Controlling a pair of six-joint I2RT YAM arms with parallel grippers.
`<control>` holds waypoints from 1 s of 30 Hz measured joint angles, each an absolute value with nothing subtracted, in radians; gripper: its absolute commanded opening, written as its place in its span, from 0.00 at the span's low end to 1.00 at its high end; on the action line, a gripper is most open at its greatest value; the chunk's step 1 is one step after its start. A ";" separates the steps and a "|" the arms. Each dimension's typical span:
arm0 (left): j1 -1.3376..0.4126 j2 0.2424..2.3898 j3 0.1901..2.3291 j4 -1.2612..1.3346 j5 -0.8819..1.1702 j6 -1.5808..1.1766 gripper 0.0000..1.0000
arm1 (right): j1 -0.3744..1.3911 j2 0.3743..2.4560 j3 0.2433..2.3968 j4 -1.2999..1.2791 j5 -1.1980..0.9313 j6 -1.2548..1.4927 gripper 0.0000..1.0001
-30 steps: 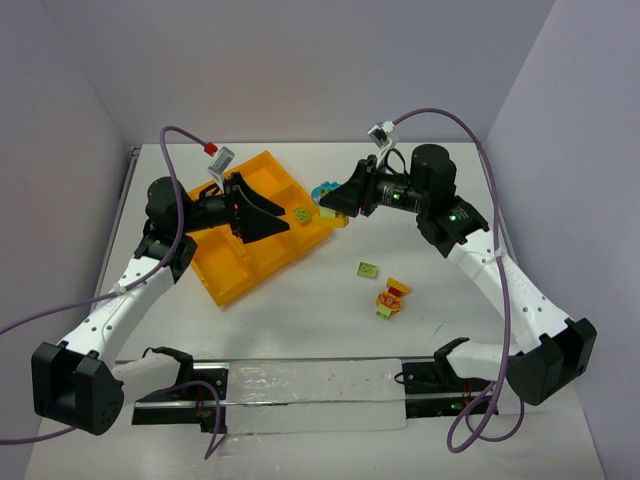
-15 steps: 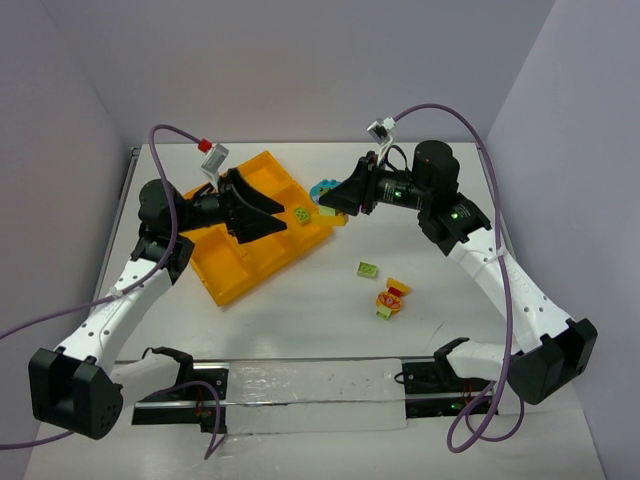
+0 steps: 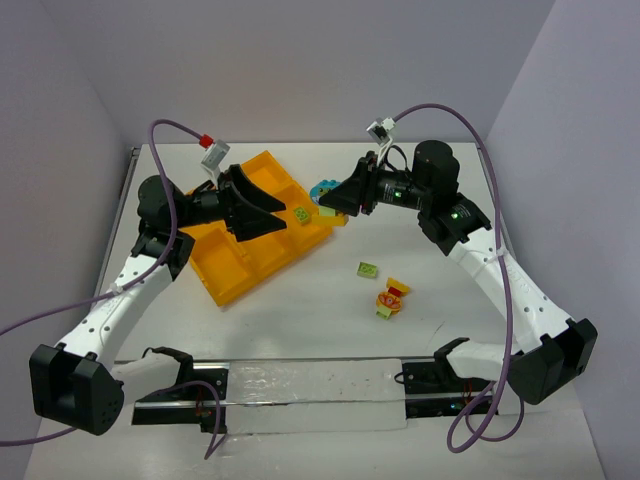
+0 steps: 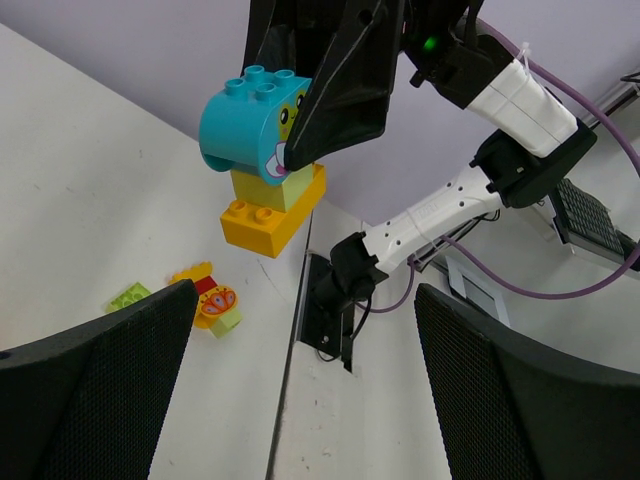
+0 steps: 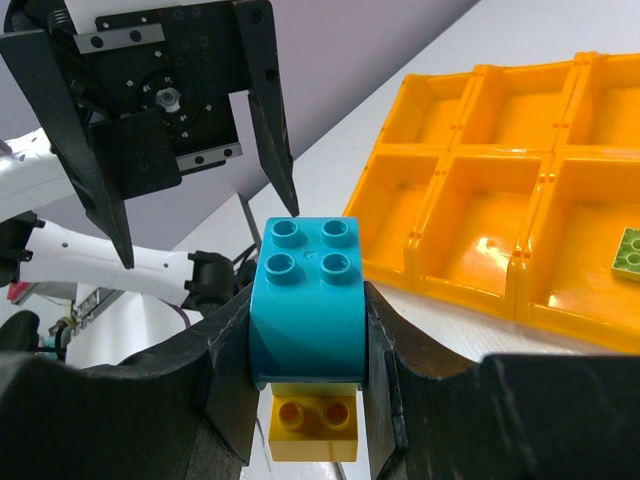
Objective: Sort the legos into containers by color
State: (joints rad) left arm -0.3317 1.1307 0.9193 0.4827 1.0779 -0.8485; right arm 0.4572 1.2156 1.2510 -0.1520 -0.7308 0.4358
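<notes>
My right gripper [image 5: 305, 330] is shut on a clump [image 5: 305, 315] of a teal-blue brick stacked on yellow and orange-yellow bricks, held in the air just right of the orange-yellow tray [image 3: 255, 235]. The clump also shows in the left wrist view [image 4: 262, 150] and in the top view [image 3: 326, 195]. My left gripper [image 3: 268, 212] is open and empty above the tray, facing the clump. One light green brick [image 3: 301, 214] lies in the tray's far right compartment, also in the right wrist view [image 5: 628, 250]. A light green brick [image 3: 368, 268] and a red, yellow and green clump [image 3: 392, 298] lie on the table.
A black and clear rail [image 3: 310, 392] runs along the table's near edge between the arm bases. White walls close the table's left, far and right sides.
The left arm has shifted slightly left and back; its gripper stays open over the tray. The right gripper still holds the clump in the same place.
</notes>
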 measured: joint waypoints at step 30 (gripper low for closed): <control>-0.332 1.219 0.950 0.616 1.147 -0.950 0.95 | 0.457 1.216 1.251 -0.149 -0.769 0.443 0.00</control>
